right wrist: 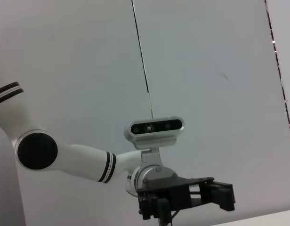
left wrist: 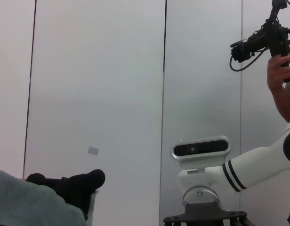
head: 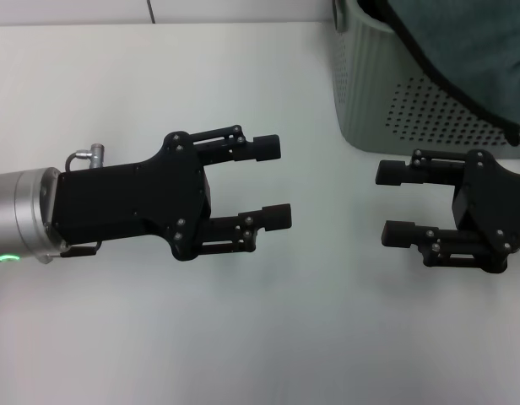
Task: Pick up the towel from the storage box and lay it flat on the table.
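One towel (head: 475, 51), teal-grey side showing with a black stitched edge, lies bundled in the storage box (head: 387, 101) and spills over its rim, just beyond the right gripper (head: 393, 202). That gripper hovers above the table (head: 243, 337), fingers spread wide and holding nothing, pointing toward the left gripper (head: 275, 182). The left gripper faces it, jaws likewise parted and empty, well apart from the box. Seen from the left wrist, a person's hand (left wrist: 279, 70) holds a camera rig (left wrist: 265, 37) in the background.
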`<state>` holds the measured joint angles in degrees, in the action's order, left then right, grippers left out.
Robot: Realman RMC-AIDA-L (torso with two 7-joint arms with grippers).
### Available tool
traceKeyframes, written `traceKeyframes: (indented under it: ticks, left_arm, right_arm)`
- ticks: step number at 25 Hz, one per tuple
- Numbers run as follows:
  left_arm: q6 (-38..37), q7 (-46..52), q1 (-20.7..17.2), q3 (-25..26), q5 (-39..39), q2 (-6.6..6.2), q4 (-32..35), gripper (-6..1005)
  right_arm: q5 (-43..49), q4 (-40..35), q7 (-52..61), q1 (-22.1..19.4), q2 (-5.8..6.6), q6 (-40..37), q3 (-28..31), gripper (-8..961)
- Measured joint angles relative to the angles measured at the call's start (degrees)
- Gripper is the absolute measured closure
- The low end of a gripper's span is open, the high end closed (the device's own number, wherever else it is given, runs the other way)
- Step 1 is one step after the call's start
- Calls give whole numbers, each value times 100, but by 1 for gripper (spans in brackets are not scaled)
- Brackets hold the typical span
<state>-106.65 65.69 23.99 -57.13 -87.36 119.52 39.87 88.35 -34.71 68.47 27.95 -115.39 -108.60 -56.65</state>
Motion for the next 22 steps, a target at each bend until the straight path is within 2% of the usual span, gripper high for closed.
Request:
traceKeyframes:
  ticks: [22]
  left_arm:
    - [0, 0, 0, 0, 0, 0, 0, 273]
  right_arm:
    - [0, 0, 0, 0, 0, 0, 0, 298]
